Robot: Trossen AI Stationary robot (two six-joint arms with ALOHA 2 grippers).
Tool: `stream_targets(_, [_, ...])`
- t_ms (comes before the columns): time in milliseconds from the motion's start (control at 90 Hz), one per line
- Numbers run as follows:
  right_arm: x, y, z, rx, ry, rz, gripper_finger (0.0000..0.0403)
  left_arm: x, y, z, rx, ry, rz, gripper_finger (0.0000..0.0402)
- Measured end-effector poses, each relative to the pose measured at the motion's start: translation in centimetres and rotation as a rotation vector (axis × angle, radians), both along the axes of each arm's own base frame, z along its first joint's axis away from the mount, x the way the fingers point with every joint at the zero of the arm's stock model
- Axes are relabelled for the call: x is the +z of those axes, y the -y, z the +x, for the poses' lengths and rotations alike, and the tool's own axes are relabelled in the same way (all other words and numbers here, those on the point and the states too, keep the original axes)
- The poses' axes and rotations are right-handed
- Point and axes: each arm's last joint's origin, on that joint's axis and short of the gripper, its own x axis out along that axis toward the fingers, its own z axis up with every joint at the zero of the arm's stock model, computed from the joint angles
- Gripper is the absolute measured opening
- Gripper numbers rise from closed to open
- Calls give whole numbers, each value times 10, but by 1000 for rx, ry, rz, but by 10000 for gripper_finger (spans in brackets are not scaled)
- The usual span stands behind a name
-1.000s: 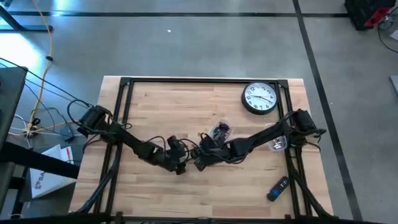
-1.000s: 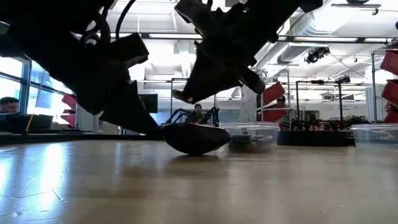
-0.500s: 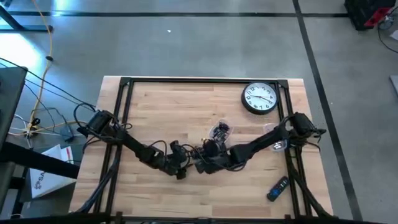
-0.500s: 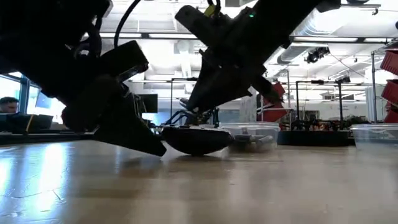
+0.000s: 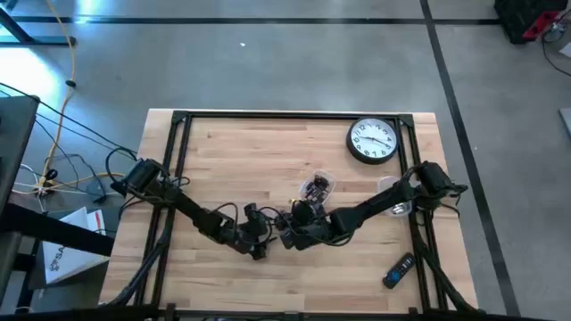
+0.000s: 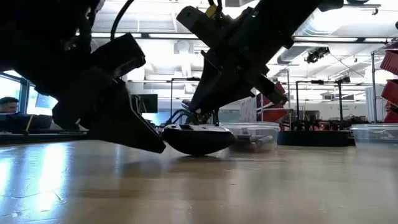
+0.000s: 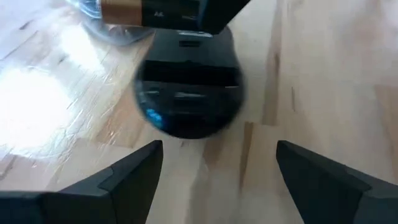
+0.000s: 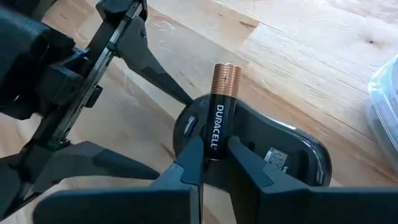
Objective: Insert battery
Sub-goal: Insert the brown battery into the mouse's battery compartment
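Note:
A black computer mouse (image 8: 273,152) lies belly up on the wooden table, its open battery bay (image 7: 186,78) facing up. My right gripper (image 8: 214,155) is shut on a copper-and-black Duracell battery (image 8: 219,118) just above the mouse. In the high view it is at mid-table (image 5: 287,234). My left gripper (image 7: 217,162) stands open at the mouse's near-left end (image 5: 260,245), one finger (image 7: 134,177) on either side. I cannot tell whether it touches the mouse. My right gripper pinches the battery's black lower half (image 8: 214,142) between its two fingers (image 8: 186,168), which point along the battery. The battery sits tilted over the mouse's belly with its copper end (image 8: 225,78) free. The fingers hide its lower end.
A small clear plastic cup (image 5: 317,187) with small items stands just beyond the mouse. A white wall clock (image 5: 372,141) lies at the far right, another clear cup (image 5: 397,207) at the right edge, and a dark remote (image 5: 399,270) at the near right.
Both grippers have shifted slightly toward the table's near edge. My right gripper has come lower over the mouse, still shut on the battery. My left gripper has dipped beside the mouse's end. The mouse has stayed in place.

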Motion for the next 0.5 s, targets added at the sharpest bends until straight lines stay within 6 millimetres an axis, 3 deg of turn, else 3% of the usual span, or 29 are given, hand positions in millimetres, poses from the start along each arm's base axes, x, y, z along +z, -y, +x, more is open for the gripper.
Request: stream_targets(500, [0, 0, 0, 46, -15, -27, 23, 1, 0, 1, 8, 18, -6, 296])
